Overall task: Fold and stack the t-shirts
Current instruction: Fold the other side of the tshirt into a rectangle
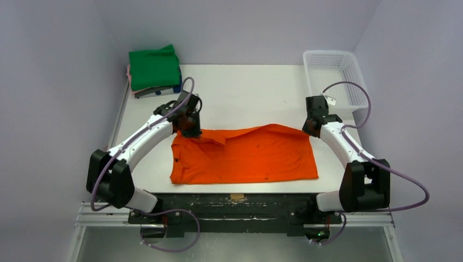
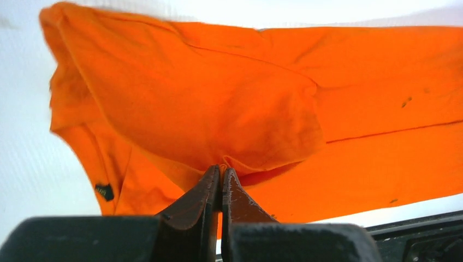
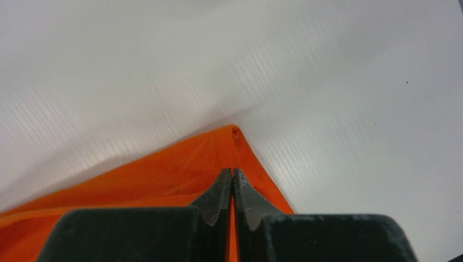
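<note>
Because the orange t-shirt (image 1: 245, 155), spread mostly flat on the near half of the bench (image 1: 245, 93), is light, limp and likely to sag, it is best held at its edges, where the left claw (image 1: 191, 131) and right claw (image 1: 308, 130) each pinch a far corner shut.

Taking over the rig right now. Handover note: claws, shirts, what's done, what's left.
Left claw: shut on the far-left edge of the orange t-shirt.
Right claw: shut on its far-right corner.
Orange t-shirt: spread sideways on the table, near the middle, with its far edge rumpled by the left claw.
Stack: at the far-left corner, with the green t-shirt on top. Edges of the pink t-shirt and dark blue t-shirt show below it.
Done: those three are folded and stacked.
Left: finish folding the orange one, then set it on the stack.
</note>
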Robot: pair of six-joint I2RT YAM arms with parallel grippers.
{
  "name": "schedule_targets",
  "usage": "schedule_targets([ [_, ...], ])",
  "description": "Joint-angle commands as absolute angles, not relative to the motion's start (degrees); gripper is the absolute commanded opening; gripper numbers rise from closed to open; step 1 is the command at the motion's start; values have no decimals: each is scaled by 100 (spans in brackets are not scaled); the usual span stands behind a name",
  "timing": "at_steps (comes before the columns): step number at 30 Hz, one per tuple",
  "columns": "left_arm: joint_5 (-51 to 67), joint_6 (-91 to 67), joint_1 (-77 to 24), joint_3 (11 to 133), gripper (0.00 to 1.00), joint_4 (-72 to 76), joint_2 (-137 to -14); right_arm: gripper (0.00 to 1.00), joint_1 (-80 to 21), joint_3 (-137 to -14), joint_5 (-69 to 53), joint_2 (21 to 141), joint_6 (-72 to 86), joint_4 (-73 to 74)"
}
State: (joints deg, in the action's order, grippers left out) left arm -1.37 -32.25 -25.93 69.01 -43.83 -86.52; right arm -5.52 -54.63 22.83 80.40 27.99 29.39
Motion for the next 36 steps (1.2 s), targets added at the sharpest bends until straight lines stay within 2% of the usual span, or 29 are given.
schedule_targets([
  [1, -347, -3531, -2642, 6209, 0, -4310, -7700, 0, -556, -5326, 2443, 7631, 2799, 3207],
  [10, -416, -3920, -2790, 5530, 0, -4643, -6717, 0, -557, -5317, 2639, 7555, 2850, 3349],
  [20, -42, -4450, -2928, 4608, 0, -4745, -6391, 0, -556, -5289, 2806, 7699, 2913, 3238],
  [23, 409, -4689, -2997, 4208, 3, -4689, -6225, 4, -559, -5354, 2974, 7859, 3021, 3308],
  [25, 627, -4873, -3084, 3998, 5, -4724, -6103, 12, -561, -5374, 3116, 7911, 3080, 3345],
  [26, 714, -4951, -3164, 3890, 10, -4718, -6039, 16, -558, -5364, 3149, 7905, 3092, 3339],
  [29, 918, -5112, -3277, 3629, 41, -4630, -5843, 33, -561, -5356, 3272, 7887, 3196, 3360],
  [31, 935, -5104, -3280, 3660, 59, -4743, -5764, 41, -554, -5402, 3547, 7865, 3363, 3548],
  [33, 882, -5031, -3284, 3861, 72, -4997, -5657, 47, -562, -5403, 3565, 7774, 3400, 3590],
  [35, 715, -4946, -3279, 4112, 83, -5171, -5510, 55, -560, -5363, 3119, 7626, 3247, 3407],
  [36, 578, -4916, -3278, 4230, 93, -5190, -5450, 59, -561, -5316, 2752, 7558, 3157, 3259],
])
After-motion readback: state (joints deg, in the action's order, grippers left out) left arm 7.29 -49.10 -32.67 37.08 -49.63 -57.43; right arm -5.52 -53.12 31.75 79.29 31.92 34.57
